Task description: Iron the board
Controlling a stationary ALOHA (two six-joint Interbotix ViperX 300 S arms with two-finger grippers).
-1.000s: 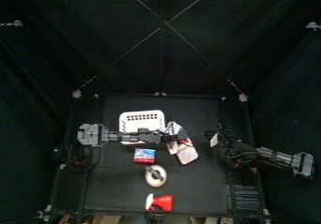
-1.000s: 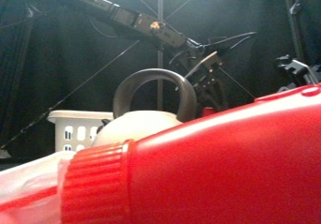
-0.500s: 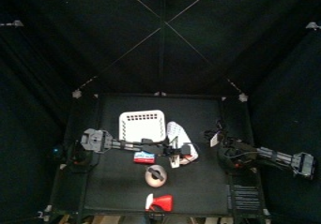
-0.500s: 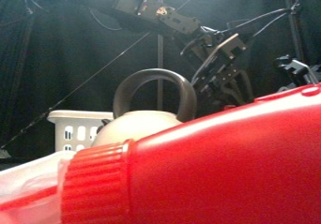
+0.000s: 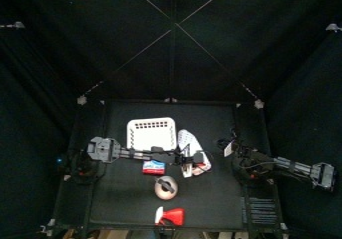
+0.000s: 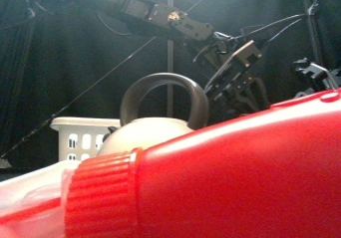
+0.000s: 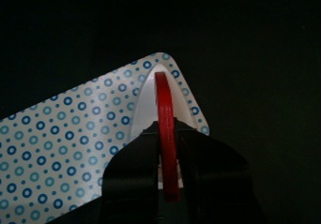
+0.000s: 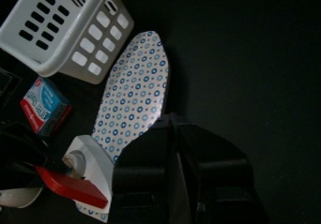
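Note:
The board [image 5: 189, 143] is a long white panel with blue dots, lying on the table beside the basket; it also shows in the left wrist view [image 7: 88, 125] and the right wrist view [image 8: 138, 92]. My left gripper [image 7: 163, 157] is shut on the thin red handle [image 7: 164, 115] of a small white iron [image 8: 85, 160] that rests on the board's near end. From above, that gripper [image 5: 190, 163] reaches across from the left. It hangs at the upper right of the front view [image 6: 229, 83]. The right gripper [image 8: 174, 134] rests shut at the table's right side [image 5: 238, 161].
A white slotted basket [image 5: 151, 133] stands left of the board. A red-and-blue box [image 5: 156, 167] lies left of the board's near end. A pale round object with a dark ring handle [image 6: 160, 108] and a big red object [image 6: 226, 182] sit near the front edge.
The left arm has swung from beside the basket toward the board's near end and dropped lower. In the last half second it barely moved. The right arm stayed still.

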